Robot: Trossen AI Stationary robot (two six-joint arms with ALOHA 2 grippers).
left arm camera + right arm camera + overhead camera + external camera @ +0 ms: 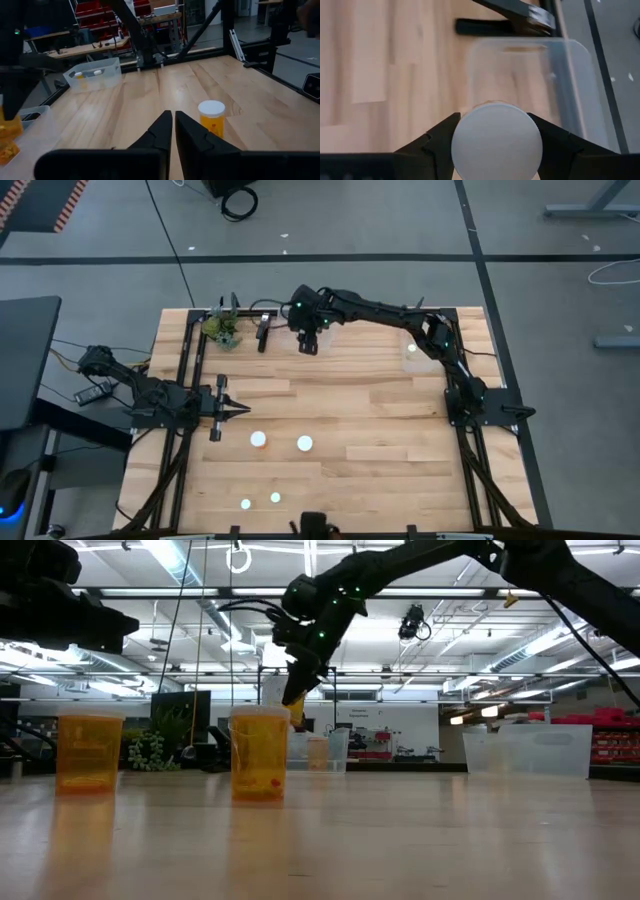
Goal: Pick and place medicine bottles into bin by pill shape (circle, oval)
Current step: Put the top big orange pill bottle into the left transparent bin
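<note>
My right gripper (308, 345) reaches to the far middle of the table, shut on a medicine bottle (496, 142) whose white cap faces the wrist camera. Just beyond it lies a clear bin (530, 85) by the table's far edge. Several more bottles stand upright on their bases on the wood: two at mid-table (258, 439) (304, 443) and two smaller ones near the front edge (245, 503) (275, 497). My left gripper (240, 411) waits at the left side, shut and level, with one bottle (211, 117) a little ahead of it. My right gripper pinches the bottle by its orange body, below the white cap (462, 145), one finger on each side. The fingers slant down from above. The orange body (293, 705) hangs between them, clear of the table.
A second clear bin (107, 62) with bottles in it sits at the far right. A green plant (224, 330) and a dark stand (262, 335) are at the far left. Black frame rails run along the table's sides. Bare wood fills the middle and right.
</note>
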